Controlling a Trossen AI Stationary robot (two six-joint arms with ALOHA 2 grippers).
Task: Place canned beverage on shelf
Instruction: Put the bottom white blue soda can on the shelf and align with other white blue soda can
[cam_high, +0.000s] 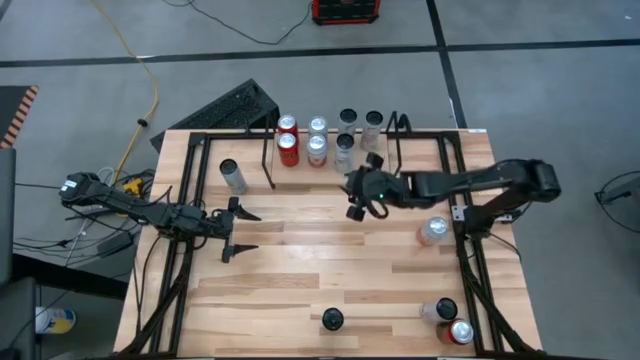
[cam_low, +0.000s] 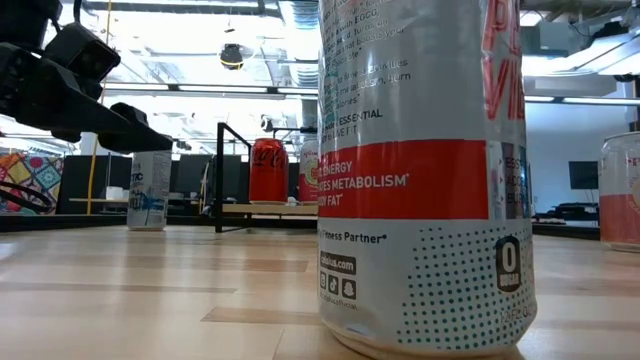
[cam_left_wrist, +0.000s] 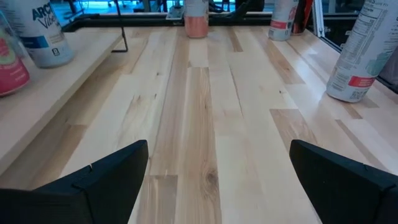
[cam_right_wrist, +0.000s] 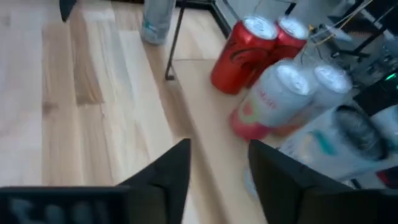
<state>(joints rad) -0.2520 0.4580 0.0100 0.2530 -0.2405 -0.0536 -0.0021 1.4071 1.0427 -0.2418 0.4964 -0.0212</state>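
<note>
At about nine o'clock on the table your left gripper (cam_high: 240, 232) waits with its fingers spread wide and nothing between them, parked clear of the work. Toward twelve o'clock the shelf (cam_high: 270, 160) already carries two red cans (cam_high: 288, 140), two pale cans (cam_high: 317, 141) and darker ones (cam_high: 347, 135), so it looks mostly stocked. Just below it your right gripper (cam_high: 357, 196) hangs with its fingers part-closed on nothing, probably having let go; a loose can (cam_high: 433, 231) stands at three o'clock.
</note>
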